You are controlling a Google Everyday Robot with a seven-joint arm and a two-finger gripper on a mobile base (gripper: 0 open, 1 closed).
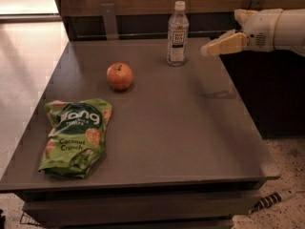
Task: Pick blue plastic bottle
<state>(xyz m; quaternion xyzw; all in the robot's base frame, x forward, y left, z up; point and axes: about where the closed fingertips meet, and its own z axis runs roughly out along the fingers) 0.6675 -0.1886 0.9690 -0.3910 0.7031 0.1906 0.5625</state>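
The blue plastic bottle (177, 34) stands upright near the far edge of the grey table (190, 128). It is slim and clear, with a white cap and a pale label. My gripper (206, 50) comes in from the right on a white arm. It hovers above the table's right side, a short way to the right of the bottle and apart from it. It holds nothing that I can see.
A red apple (119, 76) sits left of the bottle. A green snack bag (76, 136) lies at the front left. A wooden wall runs behind the table. A dark drop lies beyond the table's right edge.
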